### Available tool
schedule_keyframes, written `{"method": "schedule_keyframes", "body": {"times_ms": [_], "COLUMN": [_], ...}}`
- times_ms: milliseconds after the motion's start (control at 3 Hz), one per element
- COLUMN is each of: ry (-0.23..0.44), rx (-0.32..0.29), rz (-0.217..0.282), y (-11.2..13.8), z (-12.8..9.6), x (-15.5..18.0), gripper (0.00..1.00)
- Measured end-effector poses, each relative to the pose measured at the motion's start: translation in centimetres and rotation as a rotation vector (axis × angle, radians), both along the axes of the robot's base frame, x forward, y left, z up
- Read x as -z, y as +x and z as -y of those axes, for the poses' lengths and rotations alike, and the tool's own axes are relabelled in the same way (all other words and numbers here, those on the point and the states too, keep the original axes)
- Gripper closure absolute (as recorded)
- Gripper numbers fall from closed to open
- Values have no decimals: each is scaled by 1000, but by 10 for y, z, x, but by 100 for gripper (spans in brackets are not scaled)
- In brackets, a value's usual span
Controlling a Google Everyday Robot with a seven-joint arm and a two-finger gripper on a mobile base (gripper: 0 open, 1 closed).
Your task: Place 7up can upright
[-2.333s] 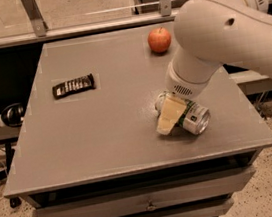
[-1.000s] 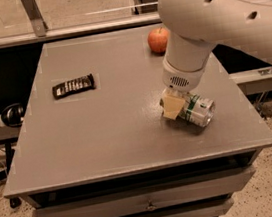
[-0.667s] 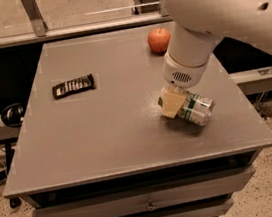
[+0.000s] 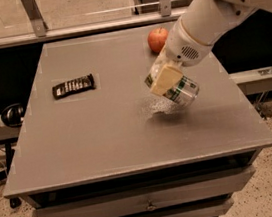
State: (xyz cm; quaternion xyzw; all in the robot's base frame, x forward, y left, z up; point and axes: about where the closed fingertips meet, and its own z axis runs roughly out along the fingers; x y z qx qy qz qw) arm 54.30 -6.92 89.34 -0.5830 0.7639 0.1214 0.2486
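One end effector [image 4: 169,83], clamped across the 7up can [image 4: 186,92], hangs just above the tabletop [image 4: 104,135], right of centre. The can tilts, its silver end toward 4 o'clock, with a shadow beneath it. At 12 o'clock from it sits a red apple [image 4: 157,39], and at 9 o'clock a dark snack bar [image 4: 73,86]. The grasp looks done; turning the can vertical, setting it down and releasing remain.

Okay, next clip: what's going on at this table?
The robot's end effector is clamped on the 7up can over the right half of the grey table. The can is tilted, not upright, and seems to hang just above the surface, judging by the shadow below it. An apple sits behind it. A dark wrapped bar lies to the left.
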Motion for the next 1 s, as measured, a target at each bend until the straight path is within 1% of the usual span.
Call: {"method": "schedule_keyframes", "body": {"times_ms": [333,667,1000], "ry": [241,460,698], "rx": [-120,-203,-248], "rz": [59,102,137], "y": [8,-1,-19], "z": [-39,-82,-118], "x": [-28,-52,-78], "gripper": [100,100,100]}}
